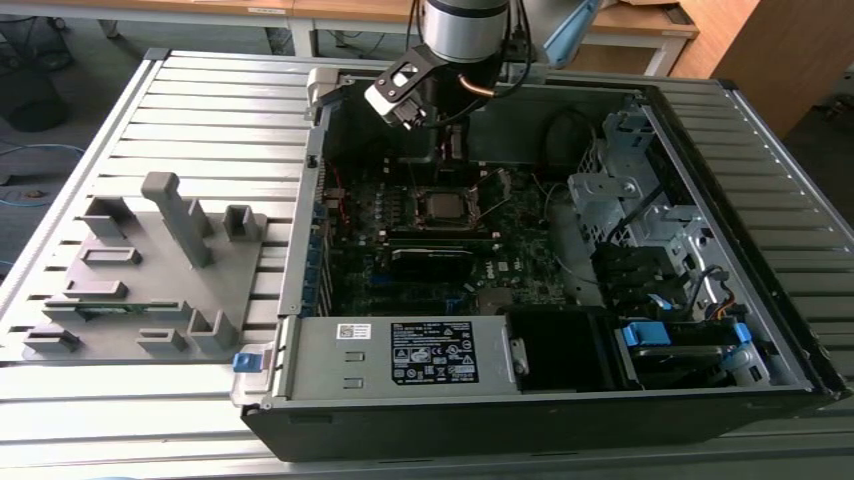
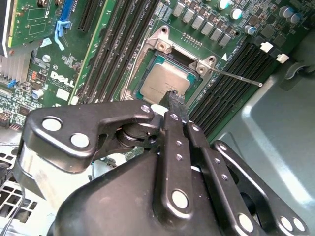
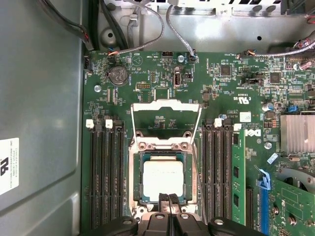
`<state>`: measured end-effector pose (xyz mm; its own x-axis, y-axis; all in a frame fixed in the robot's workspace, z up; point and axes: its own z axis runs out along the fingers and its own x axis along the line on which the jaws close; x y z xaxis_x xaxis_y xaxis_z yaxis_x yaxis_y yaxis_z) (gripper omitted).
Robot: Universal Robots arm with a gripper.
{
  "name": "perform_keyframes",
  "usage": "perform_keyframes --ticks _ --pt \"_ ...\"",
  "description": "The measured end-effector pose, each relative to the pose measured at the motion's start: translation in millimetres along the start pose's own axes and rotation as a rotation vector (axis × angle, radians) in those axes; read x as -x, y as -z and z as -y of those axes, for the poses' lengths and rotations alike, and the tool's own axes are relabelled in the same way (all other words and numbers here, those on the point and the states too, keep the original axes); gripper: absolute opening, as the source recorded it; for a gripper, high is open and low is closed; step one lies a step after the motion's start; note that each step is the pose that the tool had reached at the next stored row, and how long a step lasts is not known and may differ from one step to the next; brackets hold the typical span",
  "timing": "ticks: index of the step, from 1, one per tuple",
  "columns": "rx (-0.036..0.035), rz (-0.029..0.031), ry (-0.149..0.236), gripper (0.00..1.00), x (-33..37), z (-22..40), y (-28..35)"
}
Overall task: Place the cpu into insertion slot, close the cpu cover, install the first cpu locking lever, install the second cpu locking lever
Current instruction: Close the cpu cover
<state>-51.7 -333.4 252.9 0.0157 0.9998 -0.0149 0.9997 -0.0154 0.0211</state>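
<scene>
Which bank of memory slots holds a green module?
The bank beside the finned heatsink; the green module stands at its outer edge. The other bank is empty.

The cpu (image 3: 163, 179) shows a dull silver-grey top edged in green. Around the cpu, the insertion slot (image 3: 138, 173) rim and cpu cover (image 3: 165, 103) are silvery. The motherboard (image 3: 147, 78) is dark green. Beside the cpu, the memory slots (image 3: 106, 172) are black with white clips. The gripper (image 3: 169, 199) is black.

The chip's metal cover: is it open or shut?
Open. In the first wrist view the cover is flipped back, the green board shows through its window, and the chip lies bare.
</scene>
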Motion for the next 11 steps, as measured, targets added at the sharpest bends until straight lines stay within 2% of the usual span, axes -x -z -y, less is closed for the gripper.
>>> perform_keyframes --ticks 11 --pt "0.0000 -0.0002 0.000 0.11 -0.1 -1.6 0.5"
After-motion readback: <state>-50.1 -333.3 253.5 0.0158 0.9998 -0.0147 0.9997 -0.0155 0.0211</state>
